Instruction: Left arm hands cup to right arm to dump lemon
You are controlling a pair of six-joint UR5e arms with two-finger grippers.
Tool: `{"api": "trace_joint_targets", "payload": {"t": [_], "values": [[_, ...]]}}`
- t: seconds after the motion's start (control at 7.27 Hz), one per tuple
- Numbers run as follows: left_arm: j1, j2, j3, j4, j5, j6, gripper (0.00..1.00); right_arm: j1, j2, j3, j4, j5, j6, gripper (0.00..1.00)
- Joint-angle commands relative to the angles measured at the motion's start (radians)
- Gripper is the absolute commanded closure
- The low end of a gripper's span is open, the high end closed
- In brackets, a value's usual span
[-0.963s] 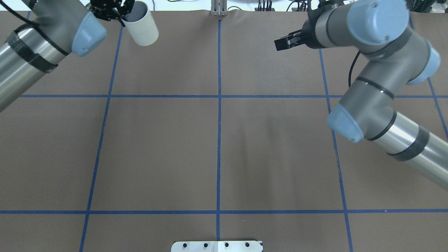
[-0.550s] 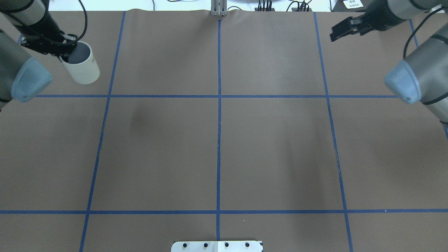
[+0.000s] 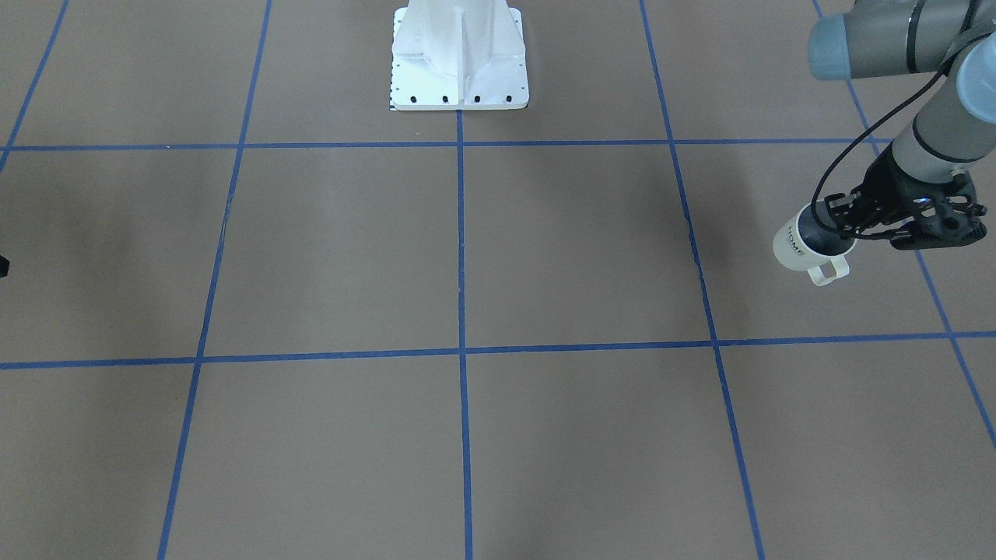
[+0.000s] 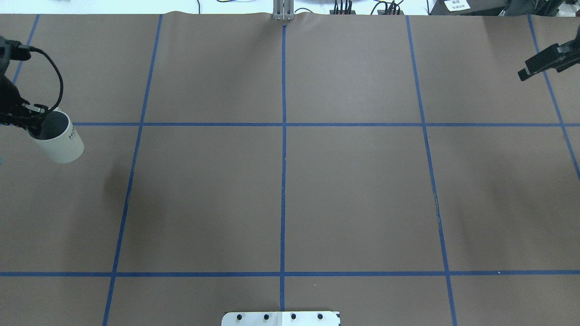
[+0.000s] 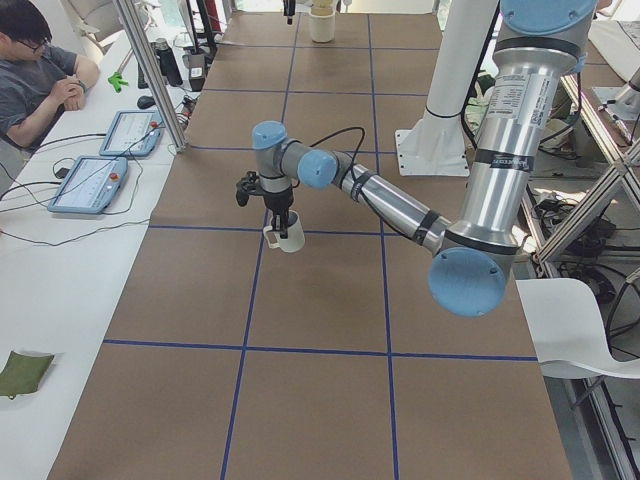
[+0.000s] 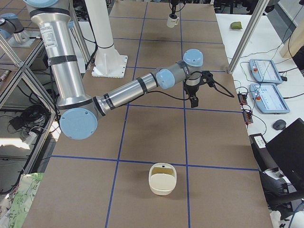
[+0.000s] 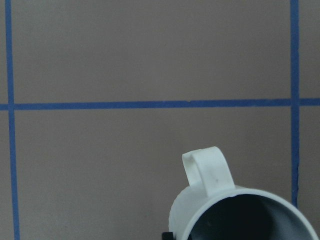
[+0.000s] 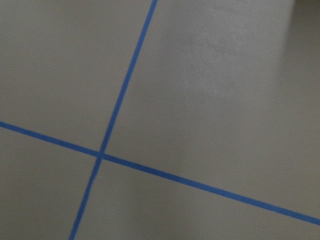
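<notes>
the left end effector (image 4: pixel 34 127) is clenched on the rim of a cream-white mug (image 4: pixel 58 144), gripping the mouth's 9 o'clock side in the overhead view. the mug is at the 9 o'clock edge of the brown surface (image 4: pixel 204 190). it is held clear of the surface, and its shadow falls apart from it toward 4 o'clock. black "home" lettering shows on its side, and its squarish handle (image 3: pixel 828 271) points to 5 o'clock in the front-facing view. in the left wrist view the mug's mouth fills the 5 o'clock corner, dark grey inside, with the bottom cut off by the frame. the right end effector (image 4: pixel 531 69) hangs over the surface at 2 o'clock in the overhead view, well apart from the mug and carrying nothing. i cannot tell whether its fingers are parted or pressed together. blue tape lines (image 4: pixel 283 149) divide the surface into squares. in the right side view a cream tub (image 6: pixel 163 189) stands on the surface at 6 o'clock.
</notes>
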State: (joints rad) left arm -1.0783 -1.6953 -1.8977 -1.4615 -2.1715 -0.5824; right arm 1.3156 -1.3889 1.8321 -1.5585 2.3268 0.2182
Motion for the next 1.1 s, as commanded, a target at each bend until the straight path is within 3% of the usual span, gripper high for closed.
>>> {"api": "trace_joint_targets", "payload": {"t": [0.0, 0.28, 0.83, 0.96], "values": [[0.006, 0.165, 0.008, -0.266, -0.031, -0.112, 1.00, 0.030, -0.111, 0.038, -0.011, 0.005, -0.086, 0.00], [0.009, 0.190, 0.061, -0.373, -0.027, -0.165, 1.00, 0.051, -0.159, 0.036, -0.014, 0.058, -0.086, 0.00], [0.037, 0.192, 0.103, -0.390, -0.030, -0.177, 1.00, 0.054, -0.165, 0.035, 0.000, 0.046, -0.085, 0.00], [0.044, 0.192, 0.106, -0.390, -0.028, -0.171, 0.72, 0.054, -0.164, 0.033, 0.001, 0.048, -0.076, 0.00]]}}
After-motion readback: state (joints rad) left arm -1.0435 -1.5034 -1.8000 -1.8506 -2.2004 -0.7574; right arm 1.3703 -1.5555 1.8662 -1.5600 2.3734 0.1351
